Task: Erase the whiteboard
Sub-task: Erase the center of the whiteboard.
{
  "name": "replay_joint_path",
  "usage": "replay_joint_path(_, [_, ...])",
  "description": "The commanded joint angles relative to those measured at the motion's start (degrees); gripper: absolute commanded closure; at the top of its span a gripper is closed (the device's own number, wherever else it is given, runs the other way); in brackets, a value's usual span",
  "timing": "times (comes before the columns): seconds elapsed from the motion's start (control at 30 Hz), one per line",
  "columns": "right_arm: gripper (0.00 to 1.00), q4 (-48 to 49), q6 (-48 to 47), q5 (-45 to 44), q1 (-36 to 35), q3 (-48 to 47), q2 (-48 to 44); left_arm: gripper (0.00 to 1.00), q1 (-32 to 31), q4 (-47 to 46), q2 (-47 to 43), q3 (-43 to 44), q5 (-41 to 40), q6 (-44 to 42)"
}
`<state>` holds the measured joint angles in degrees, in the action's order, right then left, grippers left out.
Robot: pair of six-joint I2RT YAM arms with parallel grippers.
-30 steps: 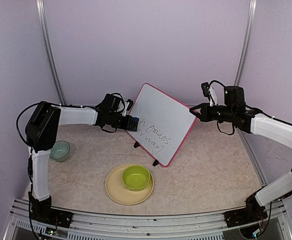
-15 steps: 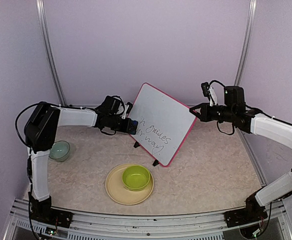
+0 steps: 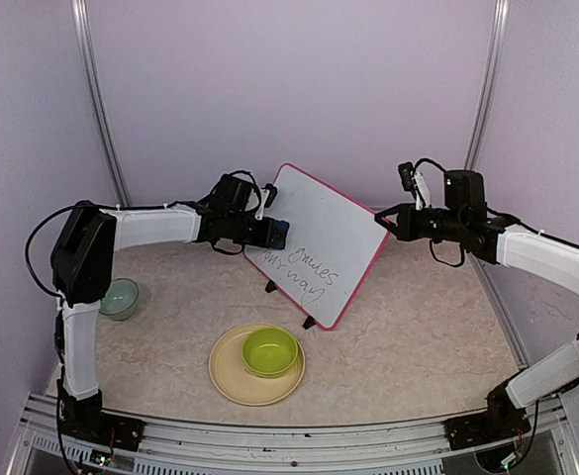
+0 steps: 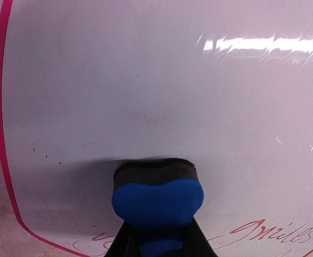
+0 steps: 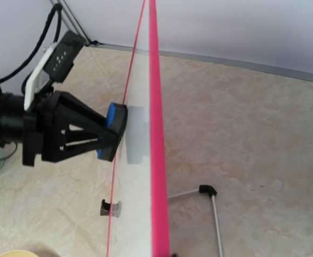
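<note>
The whiteboard [image 3: 324, 233], white with a pink-red frame, stands tilted on two small black feet at mid-table. Dark handwriting [image 3: 309, 277] runs across its lower part. My left gripper [image 3: 275, 234] is shut on a blue and black eraser [image 4: 157, 195], whose black face presses flat against the whiteboard's [image 4: 172, 80] upper left area, above the writing [image 4: 276, 234]. My right gripper [image 3: 386, 224] is shut on the board's right corner. In the right wrist view the pink frame edge [image 5: 156, 160] runs straight down the middle, with the eraser [image 5: 114, 130] on the far face.
A yellow plate [image 3: 232, 381] holding a green bowl [image 3: 270, 351] lies in front of the board. A pale teal bowl [image 3: 120, 297] sits at the left near my left arm. The board's wire stand leg [image 5: 207, 190] juts out behind it.
My left gripper has slid the eraser up and to the right, from the board's lower left edge onto its face. The left end of the top line of writing no longer shows. The right arm is still.
</note>
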<state>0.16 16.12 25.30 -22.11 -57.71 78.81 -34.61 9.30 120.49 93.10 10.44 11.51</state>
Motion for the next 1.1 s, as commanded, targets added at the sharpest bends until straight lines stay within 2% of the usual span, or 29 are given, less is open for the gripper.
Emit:
replay_joint_path(0.0, [1.0, -3.2, -5.2, 8.1, -2.9, 0.6, 1.2, 0.98, -1.2, -1.3, 0.6, -6.6, -1.5, 1.4])
replay_joint_path(0.3, [1.0, -3.5, -5.2, 7.9, -3.2, 0.6, 1.0, 0.99, 0.3, -4.9, 0.2, -14.0, -1.3, 3.1])
replay_joint_path(0.4, [1.0, -3.4, -5.2, 7.9, -3.3, 0.4, 1.3, 0.99, 0.6, -3.5, 0.3, -11.3, -1.0, 2.8])
replay_joint_path(0.6, [1.0, -3.7, -5.3, 7.6, -3.5, 0.3, 1.3, 0.99, 0.0, 1.4, 1.4, 0.0, -0.7, 1.2])
replay_joint_path(0.7, [1.0, -3.8, -5.4, 7.4, -3.5, 0.4, 1.3, 0.98, -0.5, 1.4, 1.4, 2.1, -0.3, 1.4])
replay_joint_path(0.83, [1.0, -3.8, -5.5, 7.4, -3.5, 0.4, 1.4, 0.98, -1.1, -0.3, 1.9, -0.7, -0.4, 2.2])
replay_joint_path(1.07, [1.0, -3.5, -5.4, 7.8, -3.6, 0.3, 1.7, 0.99, -0.5, -7.0, 0.1, -13.4, 0.0, 5.1])
